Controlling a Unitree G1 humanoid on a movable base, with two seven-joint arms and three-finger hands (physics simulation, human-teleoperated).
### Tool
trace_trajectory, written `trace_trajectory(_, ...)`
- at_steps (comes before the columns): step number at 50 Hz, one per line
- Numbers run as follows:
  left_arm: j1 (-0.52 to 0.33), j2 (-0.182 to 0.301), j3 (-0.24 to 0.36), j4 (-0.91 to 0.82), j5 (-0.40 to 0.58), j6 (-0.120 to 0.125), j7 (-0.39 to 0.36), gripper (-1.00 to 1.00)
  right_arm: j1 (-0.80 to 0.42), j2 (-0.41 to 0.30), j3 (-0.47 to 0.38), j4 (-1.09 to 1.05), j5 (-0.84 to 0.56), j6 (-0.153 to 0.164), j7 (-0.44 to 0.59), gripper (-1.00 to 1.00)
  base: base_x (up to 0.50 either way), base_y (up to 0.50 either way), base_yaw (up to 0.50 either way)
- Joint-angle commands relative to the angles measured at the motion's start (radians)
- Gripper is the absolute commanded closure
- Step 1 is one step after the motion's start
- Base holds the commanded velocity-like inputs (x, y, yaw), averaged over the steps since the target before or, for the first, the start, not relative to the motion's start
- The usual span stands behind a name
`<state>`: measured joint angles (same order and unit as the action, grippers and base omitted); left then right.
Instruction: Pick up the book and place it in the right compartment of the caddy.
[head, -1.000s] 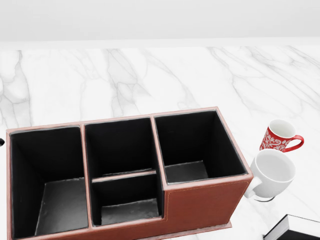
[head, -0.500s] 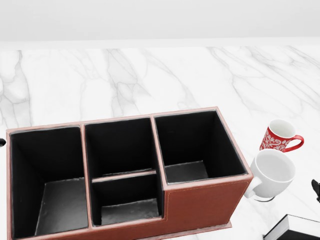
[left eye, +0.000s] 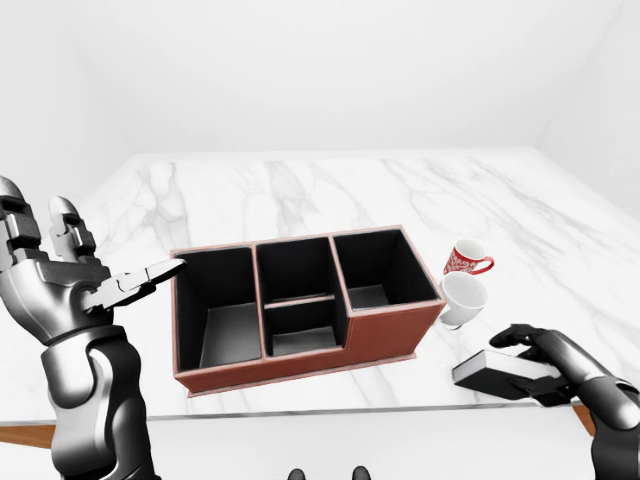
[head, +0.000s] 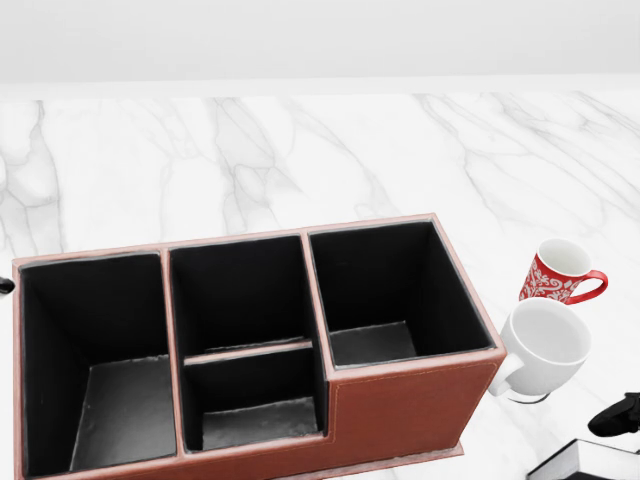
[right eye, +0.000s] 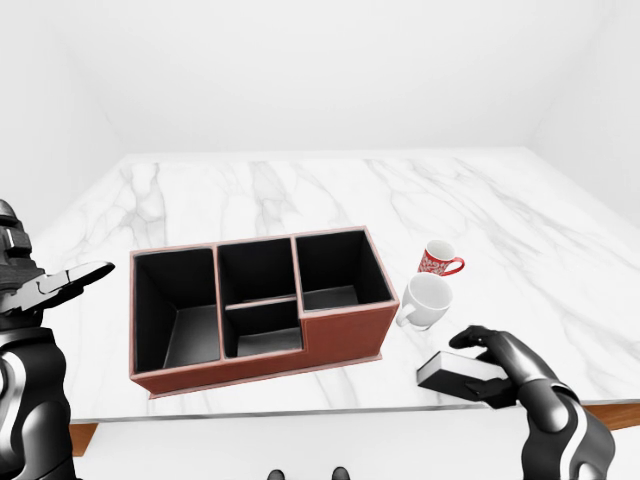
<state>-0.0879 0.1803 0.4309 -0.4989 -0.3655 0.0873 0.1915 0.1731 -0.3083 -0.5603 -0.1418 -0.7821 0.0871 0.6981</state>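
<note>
In the head view, the right hand (head: 617, 415) now reaches in from the right edge as a flat black shape just above the book (head: 585, 463), at the bottom right corner. One second ago no part of it showed there; half a second ago only a small dark tip sat at the right edge, higher up, level with the white mug (head: 541, 349). The hand now lies lower and further into the picture, just beyond the book's far edge. The eye views show its fingers (right eye: 476, 338) closed round the end of the book.
</note>
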Motion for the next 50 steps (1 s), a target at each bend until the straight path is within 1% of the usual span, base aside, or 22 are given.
trace_trajectory(1,0.001,-0.001,-0.002,-0.005,0.002,0.000,0.001,-1.00,0.022,0.038,0.029,0.089,0.002,0.000,0.000,1.00,0.00,0.00,0.00)
trace_trajectory(18,-0.002,0.000,0.000,-0.008,0.001,0.000,0.003,-1.00,0.031,0.050,0.035,0.069,-0.004,0.000,0.000,1.00,0.00,0.00,0.00)
trace_trajectory(26,-0.003,0.000,-0.001,-0.003,0.001,0.000,0.001,-1.00,0.016,0.051,0.011,-0.034,-0.021,0.000,0.000,1.00,0.00,0.00,0.00)
trace_trajectory(34,-0.003,0.001,-0.001,0.005,0.000,0.000,-0.001,-1.00,-0.017,0.030,-0.034,-0.202,-0.070,0.000,0.000,1.00,0.00,0.00,0.00)
trace_trajectory(39,-0.003,0.002,0.000,0.007,-0.001,0.000,-0.001,-1.00,-0.064,-0.004,-0.059,-0.298,-0.116,0.000,0.000,1.00,0.00,0.00,0.00)
trace_trajectory(48,-0.002,0.001,-0.001,0.001,0.000,0.000,0.000,-1.00,-0.120,-0.048,-0.085,-0.400,-0.165,0.000,0.000,1.00,0.00,0.00,0.00)
trace_trajectory(50,-0.002,0.001,-0.001,0.000,0.001,0.000,0.001,-1.00,-0.141,-0.067,-0.090,-0.430,-0.179,0.000,0.000,1.00,0.00,0.00,0.00)
